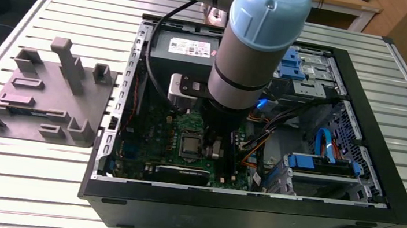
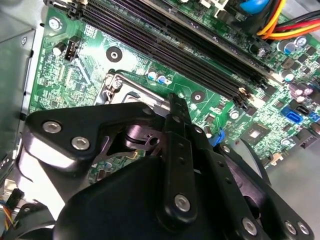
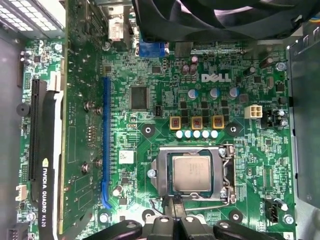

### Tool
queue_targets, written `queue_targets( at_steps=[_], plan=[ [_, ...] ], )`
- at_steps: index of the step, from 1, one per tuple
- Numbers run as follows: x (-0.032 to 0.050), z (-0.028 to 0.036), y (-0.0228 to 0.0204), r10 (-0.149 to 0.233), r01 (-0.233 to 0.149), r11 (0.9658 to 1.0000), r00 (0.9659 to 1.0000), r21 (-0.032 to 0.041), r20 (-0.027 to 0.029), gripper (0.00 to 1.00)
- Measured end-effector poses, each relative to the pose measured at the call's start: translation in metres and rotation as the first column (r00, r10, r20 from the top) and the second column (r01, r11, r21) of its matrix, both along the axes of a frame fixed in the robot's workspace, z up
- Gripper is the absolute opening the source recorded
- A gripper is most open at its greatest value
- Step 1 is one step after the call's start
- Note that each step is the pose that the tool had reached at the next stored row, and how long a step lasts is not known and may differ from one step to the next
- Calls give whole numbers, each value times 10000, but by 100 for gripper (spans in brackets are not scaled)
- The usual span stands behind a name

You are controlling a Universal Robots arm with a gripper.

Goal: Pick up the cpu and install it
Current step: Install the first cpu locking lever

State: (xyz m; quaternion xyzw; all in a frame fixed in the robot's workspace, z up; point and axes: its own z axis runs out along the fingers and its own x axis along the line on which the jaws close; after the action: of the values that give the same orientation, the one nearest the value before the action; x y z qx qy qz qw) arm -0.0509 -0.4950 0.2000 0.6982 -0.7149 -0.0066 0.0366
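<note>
Where the green motherboard [image 3: 165, 100] carries its metal socket frame [image 3: 227, 172], the cpu [image 3: 191, 173] lies flat inside it — silver-grey top up. Gripper [image 3: 175, 212] just beside the frame's edge — fingers [image 3: 176, 206] pressed together, holding nothing; open computer case [image 1: 381, 188] around.

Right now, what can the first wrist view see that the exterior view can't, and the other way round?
The first wrist view looks straight down on the cpu, a silver square lying in its metal socket frame, with the gripper just beside it. The exterior view takes in the whole computer case, the grey holder tray on the table at the exterior view's left, and the arm reaching into the case. Both show the green motherboard.
</note>
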Motion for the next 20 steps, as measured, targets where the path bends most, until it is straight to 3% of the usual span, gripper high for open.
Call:
queue_targets(
  at_steps=[10,20],
  plan=[
    [1,-95,-2,3,-3,10000,10000,2,-3,10],
    [67,-128,1,12,-12,10000,10000,34,4,10]
  ],
)
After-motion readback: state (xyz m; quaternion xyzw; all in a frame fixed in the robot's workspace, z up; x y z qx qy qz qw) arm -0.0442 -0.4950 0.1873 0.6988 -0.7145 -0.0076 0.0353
